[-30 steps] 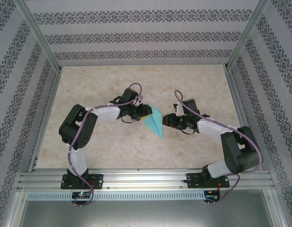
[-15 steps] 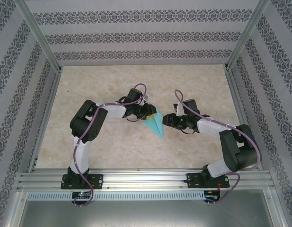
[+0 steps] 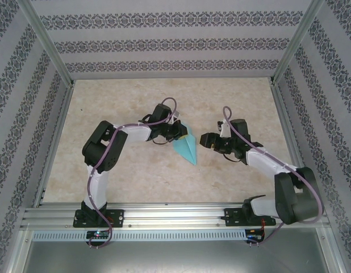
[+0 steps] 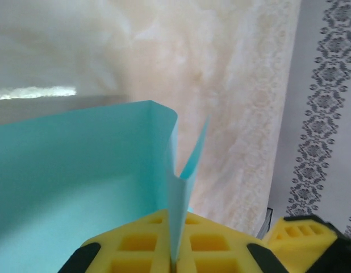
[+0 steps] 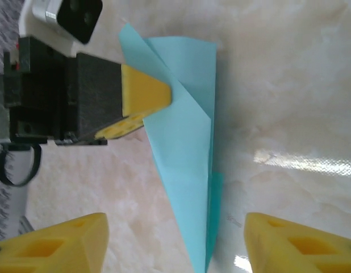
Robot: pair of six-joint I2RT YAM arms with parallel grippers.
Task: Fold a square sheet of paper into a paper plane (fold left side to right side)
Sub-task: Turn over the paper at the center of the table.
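Observation:
The square sheet of paper is folded into a slim turquoise paper plane (image 3: 186,148) that lies mid-table with its point toward the near edge. My left gripper (image 3: 176,132) is shut on the plane's raised upper-left flap (image 4: 176,216), which stands thin between the yellow pads (image 4: 136,244). The turquoise sheet (image 4: 73,170) spreads out to the left of that flap. In the right wrist view the plane (image 5: 187,148) lies flat, with the left gripper's yellow fingers (image 5: 144,94) clamped on its wide end. My right gripper (image 5: 175,242) is open, a finger on each side of the plane's point and clear of it, and it sits just right of the plane (image 3: 207,139).
The beige marbled tabletop (image 3: 136,182) is bounded by patterned walls (image 3: 164,42) and metal posts on three sides. An aluminium rail (image 3: 175,216) with both arm bases runs along the near edge.
The left gripper has moved right onto the plane's flap and shut on it. The right gripper has opened wider and drawn back to the right, away from the plane.

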